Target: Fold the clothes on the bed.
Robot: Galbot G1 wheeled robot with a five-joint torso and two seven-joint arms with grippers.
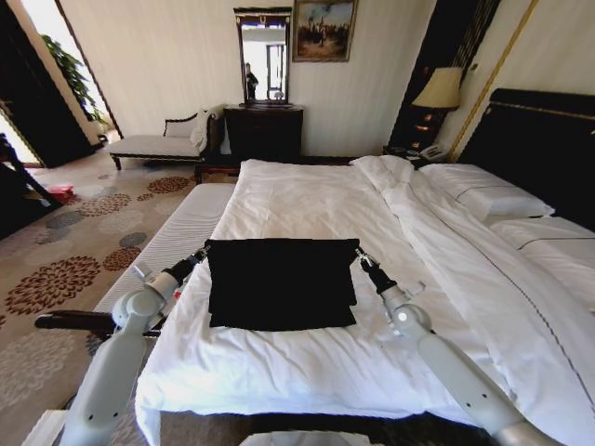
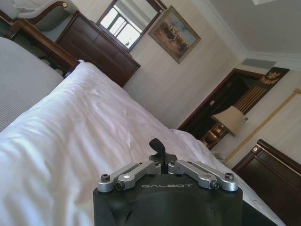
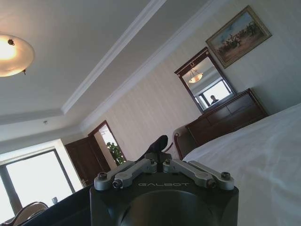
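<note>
meanwhile the black t-shirt (image 1: 282,282) hangs from both grippers over the near part of the bed (image 1: 307,200), folded into a broad, nearly square slab of soft matte fabric with no lettering on the visible face; its top edge runs straight, while the lower edge shows a second layer stepping out slightly at the right corner. beneath it the white duvet is smooth cotton with shallow creases, rounding off at the near side of the mattress. the left gripper (image 1: 200,254) holds the top-left corner of the shirt, and the right gripper (image 1: 361,257) holds the top-right corner, so the two slim dark tips bracket the top edge. in the left wrist view the left gripper's fingers (image 2: 158,147) stand drawn together into one narrow black tip above the silver linkage bars, with the fabric pinched between them. the right wrist view gives the same closed shape for the right fingers (image 3: 157,142) (a single dark curved tip), and a dark band of cloth (image 3: 61,211) sits low beside the black housing, touching or just under it, held in the fingers. both pale grey, tubular arms reach in from the near long side of the bed. plump white pillows (image 1: 483,195) rest against the tall dark headboard (image 1: 544,149), and a ribbed white bench (image 1: 181,232) runs along the bed's left side.
</note>
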